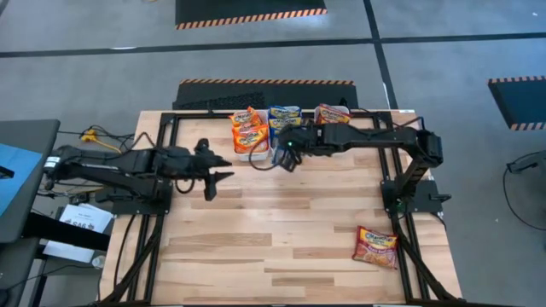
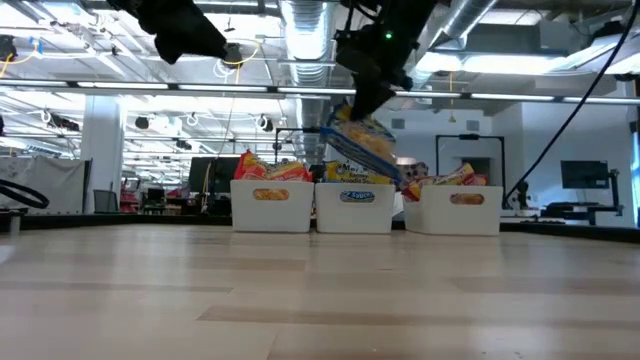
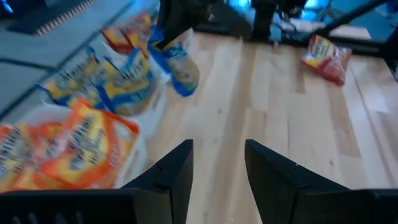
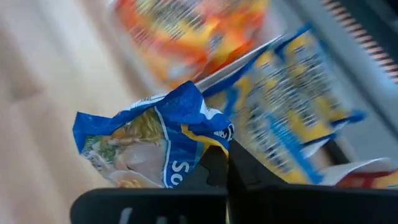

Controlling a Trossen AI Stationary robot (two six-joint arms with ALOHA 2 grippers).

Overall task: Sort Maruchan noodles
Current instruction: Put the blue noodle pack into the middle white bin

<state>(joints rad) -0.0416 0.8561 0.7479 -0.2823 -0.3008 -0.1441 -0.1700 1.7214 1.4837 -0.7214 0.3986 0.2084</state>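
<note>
Bright overhead lighting; both wrist views motion-blurred.

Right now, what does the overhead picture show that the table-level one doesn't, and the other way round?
Only the overhead view shows the lone dark red packet lying near the table's front right. Only the table-level view shows the fronts of the three white tubs and the room behind. Both show the right pincer shut on a blue packet, held above the table by the tubs.
</note>
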